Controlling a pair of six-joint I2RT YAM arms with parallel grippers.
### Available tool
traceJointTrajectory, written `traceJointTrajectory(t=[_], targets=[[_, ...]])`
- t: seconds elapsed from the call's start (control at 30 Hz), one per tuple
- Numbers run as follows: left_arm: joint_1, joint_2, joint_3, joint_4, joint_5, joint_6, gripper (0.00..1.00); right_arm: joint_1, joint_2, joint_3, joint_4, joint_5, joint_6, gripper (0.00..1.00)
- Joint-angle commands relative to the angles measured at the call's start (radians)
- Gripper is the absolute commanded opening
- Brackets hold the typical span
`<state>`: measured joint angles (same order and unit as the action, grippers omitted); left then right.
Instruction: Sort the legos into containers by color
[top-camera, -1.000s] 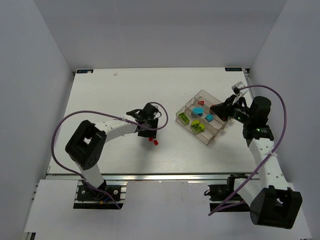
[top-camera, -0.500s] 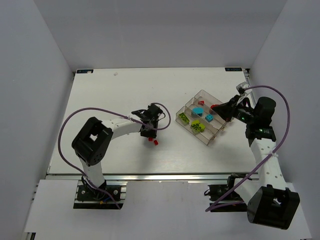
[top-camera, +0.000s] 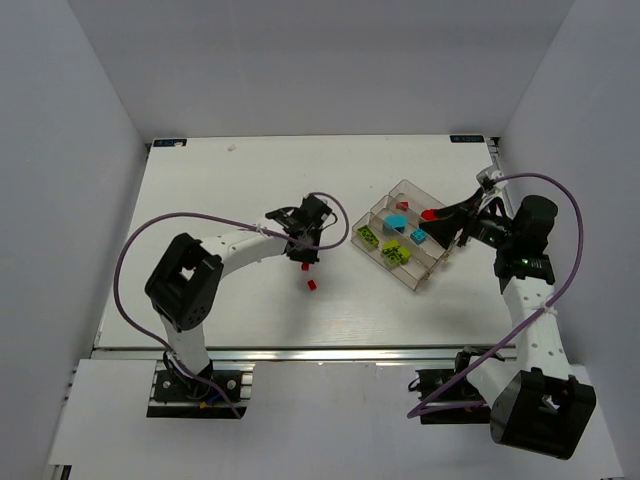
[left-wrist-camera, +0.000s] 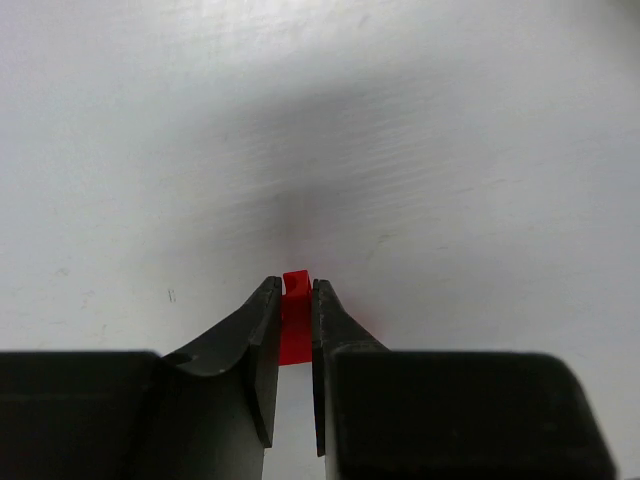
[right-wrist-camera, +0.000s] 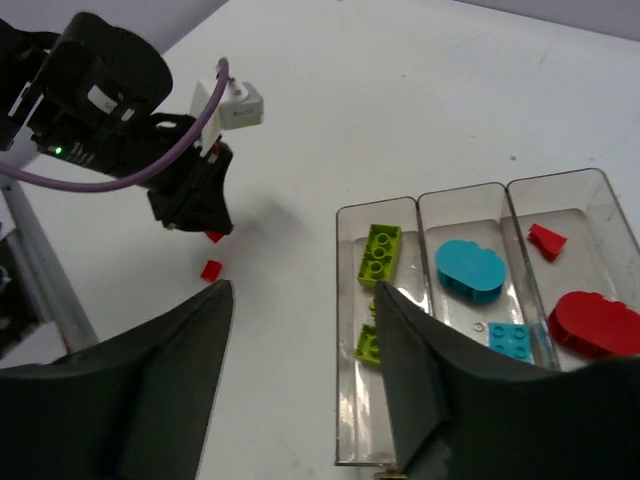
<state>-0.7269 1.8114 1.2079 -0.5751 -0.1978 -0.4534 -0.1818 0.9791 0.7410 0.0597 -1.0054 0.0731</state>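
Table (top-camera: 200, 200): a white tabletop is lying between pale grey walls, with most of the bricks already sitting off its surface.
Tray (top-camera: 418, 287): the clear divided tray is sitting right of centre, unmoved over the last second. In the right wrist view its compartments are holding yellow-green bricks (right-wrist-camera: 380, 250) on the left, cyan-blue pieces (right-wrist-camera: 470, 270) in the middle and red pieces (right-wrist-camera: 595, 322) on the right.
Right gripper (right-wrist-camera: 303, 298): it is hanging over the tray's right side. Its fingers are now standing wide apart after being nearly closed a moment ago, and nothing is sitting between them.
Meaning, right side: the sudden spread is probably marking a red piece just let go among the other reds, so this gripper is becoming free.
Left gripper (left-wrist-camera: 295, 292): its fingers have been narrowing over the last second and are now pinching the held red brick (left-wrist-camera: 293, 330). It has also been drifting slightly far and right.
Held red brick: it is sitting clamped between the left fingertips, seemingly just clear of the table, left of the tray and well apart from it.
Loose red brick (top-camera: 311, 285): it is lying on the table just near of the left gripper, the only piece showing outside the tray and the grip.
Meaning, left side: the pick is looking finished. The carry to the red compartment is coming next, with the loose red brick waiting after it.
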Motion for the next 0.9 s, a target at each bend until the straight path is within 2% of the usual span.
traceJointTrajectory(t=[0.0,0.03,0.1,0.17,0.2,0.23,0.27,0.37,0.5,0.63,0.7,0.87], targets=[[-0.005,-0.037,0.166,-0.014,0.035,0.048,0.02,-0.013,-0.005,0.001,0.052,-0.068,-0.019,0.69],[-0.005,-0.031,0.201,-0.017,0.052,0.058,0.0,-0.015,-0.008,-0.002,0.057,-0.064,-0.019,0.71],[-0.005,-0.012,0.293,0.0,0.116,0.084,0.0,-0.024,-0.013,-0.002,0.057,-0.03,-0.012,0.68],[-0.005,0.005,0.346,0.045,0.196,0.104,0.0,-0.033,-0.014,0.003,0.051,0.011,0.008,0.45],[-0.005,0.026,0.392,0.069,0.252,0.105,0.0,-0.041,-0.014,0.003,0.049,0.028,0.01,0.3],[-0.005,0.041,0.415,0.095,0.292,0.108,0.0,-0.048,-0.019,0.003,0.048,0.049,0.02,0.0],[-0.005,0.06,0.438,0.153,0.375,0.11,0.0,-0.048,-0.022,0.004,0.046,0.113,0.03,0.0],[-0.005,0.155,0.539,0.284,0.472,0.11,0.0,-0.064,-0.033,0.004,0.035,0.194,0.047,0.0],[0.004,0.317,0.691,0.432,0.605,0.061,0.0,-0.084,-0.045,-0.003,0.042,0.22,0.068,0.0],[0.004,0.487,0.838,0.628,0.649,-0.025,0.0,-0.1,-0.045,-0.008,0.052,0.214,0.082,0.0],[0.004,0.535,0.886,0.661,0.644,-0.027,0.0,-0.111,-0.04,-0.009,0.052,0.202,0.085,0.0],[-0.005,0.604,0.837,0.906,0.614,-0.07,0.0,-0.13,-0.014,-0.009,0.055,0.172,0.085,0.0]])
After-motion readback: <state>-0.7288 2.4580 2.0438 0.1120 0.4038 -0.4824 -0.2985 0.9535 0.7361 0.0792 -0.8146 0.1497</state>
